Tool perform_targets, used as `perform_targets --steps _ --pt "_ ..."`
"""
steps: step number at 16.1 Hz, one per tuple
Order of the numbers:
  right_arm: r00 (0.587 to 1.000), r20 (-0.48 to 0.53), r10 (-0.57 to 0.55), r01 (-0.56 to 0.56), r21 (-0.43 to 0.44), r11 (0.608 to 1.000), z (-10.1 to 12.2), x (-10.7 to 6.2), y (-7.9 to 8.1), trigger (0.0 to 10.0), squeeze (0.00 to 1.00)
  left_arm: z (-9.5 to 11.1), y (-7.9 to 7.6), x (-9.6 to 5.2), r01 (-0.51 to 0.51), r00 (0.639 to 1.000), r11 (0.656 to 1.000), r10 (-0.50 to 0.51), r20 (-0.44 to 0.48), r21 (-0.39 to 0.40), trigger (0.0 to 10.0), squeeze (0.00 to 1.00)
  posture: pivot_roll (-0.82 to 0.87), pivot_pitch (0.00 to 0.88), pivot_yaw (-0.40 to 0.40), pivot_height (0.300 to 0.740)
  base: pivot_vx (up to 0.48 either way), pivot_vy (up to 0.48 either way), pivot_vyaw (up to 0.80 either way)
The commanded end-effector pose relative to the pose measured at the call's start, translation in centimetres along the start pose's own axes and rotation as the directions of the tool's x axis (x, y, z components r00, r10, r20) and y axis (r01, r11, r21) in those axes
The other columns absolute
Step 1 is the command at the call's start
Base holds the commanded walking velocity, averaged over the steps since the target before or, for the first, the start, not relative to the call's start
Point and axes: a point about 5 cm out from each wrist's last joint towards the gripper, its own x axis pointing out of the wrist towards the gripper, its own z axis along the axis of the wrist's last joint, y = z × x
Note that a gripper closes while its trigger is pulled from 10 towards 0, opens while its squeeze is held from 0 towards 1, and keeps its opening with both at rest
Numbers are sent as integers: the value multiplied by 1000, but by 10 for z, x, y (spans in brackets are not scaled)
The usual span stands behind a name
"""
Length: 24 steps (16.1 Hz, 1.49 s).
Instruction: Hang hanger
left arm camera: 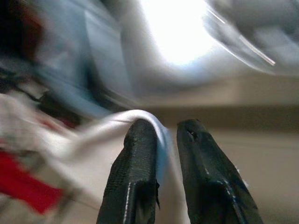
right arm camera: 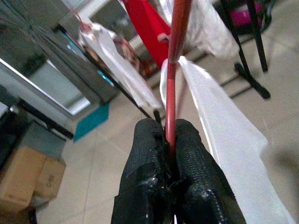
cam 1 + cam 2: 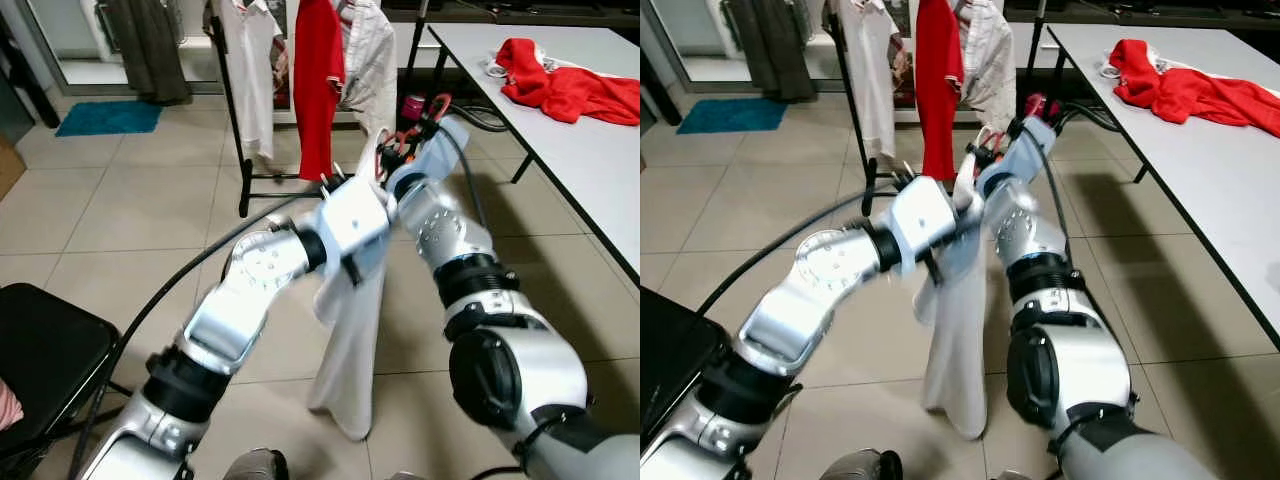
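A thin red hanger [image 2: 174, 70] carries a white garment [image 3: 350, 340] that hangs down to just above the floor between my arms. My right gripper [image 2: 167, 128] is shut on the hanger's red rod, held out in front of me toward the clothes rack [image 3: 228, 90]. My left gripper [image 1: 163, 128] is beside it, its fingers [image 1: 135, 168] pinching a fold of the white garment near its top. The hanger's hook shows just above my right gripper in the eye views.
The black rack holds a red shirt [image 3: 318, 70] and white shirts [image 3: 250, 60]. A white table [image 3: 590, 150] with a red garment [image 3: 565, 85] runs along the right. A black chair [image 3: 40, 350] stands at lower left. A teal mat [image 3: 108, 117] lies far left.
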Motion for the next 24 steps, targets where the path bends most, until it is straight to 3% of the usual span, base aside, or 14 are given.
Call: perform_targets --steps 1,7,9,10,11,12,14,15,16,17,19,20,21,24 --pt "996 84 37 -36 -5 999 23 1 9 10000 0 7 -5 0 44 999 999 -44 10 -7 10000 1000 -24 7 -10 740 0 0 0" --pt "995 85 56 -52 -42 998 34 1 -1 10000 0 8 -2 -9 43 999 998 -43 5 -40 10000 1000 -23 15 -9 740 0 0 0" --pt "993 82 83 -77 -77 994 34 -1 -4 10000 0 10 1 -15 31 999 996 -28 42 -88 10000 1000 -22 14 -7 740 0 0 0" --pt "991 83 103 -93 -122 988 33 -6 -10 10000 0 12 9 -24 -9 996 987 22 81 -159 10000 1000 -22 12 -4 740 0 0 0" --pt "991 83 106 -94 -131 987 33 -7 -12 10000 0 12 11 -26 -21 996 985 36 85 -171 10000 1000 -22 12 -4 740 0 0 0" --pt "992 76 103 -84 -221 972 28 -17 -26 10000 0 7 21 -39 -115 985 963 142 95 -243 10000 1000 -21 13 -1 740 0 0 0" --pt "993 73 97 -75 -264 962 25 -24 -34 10000 0 4 27 -47 -183 972 941 217 91 -285 10000 1000 -21 13 0 740 0 0 0" --pt "993 86 82 -54 -287 956 21 -38 -46 10000 0 -4 34 -57 -291 946 894 322 36 -341 10000 0 -13 17 -7 740 0 0 0" --pt "995 87 52 -26 -279 960 16 -53 -59 10000 0 -9 42 -66 -405 901 845 433 3 -348 10000 0 -13 17 -7 740 0 0 0" --pt "996 93 -8 40 -348 937 10 -70 -74 10000 0 -23 48 -74 -514 850 780 521 -85 -357 10000 0 -2 24 -9 740 0 0 0" --pt "988 107 -114 148 -400 904 -3 -95 -92 10000 0 -50 51 -87 -645 758 691 633 -159 -326 10000 0 -7 26 11 740 0 0 0" --pt "983 99 -153 181 -411 894 -13 -107 -96 10000 0 -63 44 -91 -672 733 649 651 -197 -356 10000 0 -19 32 25 740 0 0 0" --pt "984 99 -151 179 -434 883 -18 -114 -96 10000 0 -68 38 -92 -675 732 640 644 -223 -368 10000 0 -17 34 28 740 0 0 0" --pt "976 96 -196 218 -486 847 -29 -134 -100 10000 0 -70 31 -87 -655 755 681 611 -240 -328 10000 0 -11 42 25 740 284 0 0"
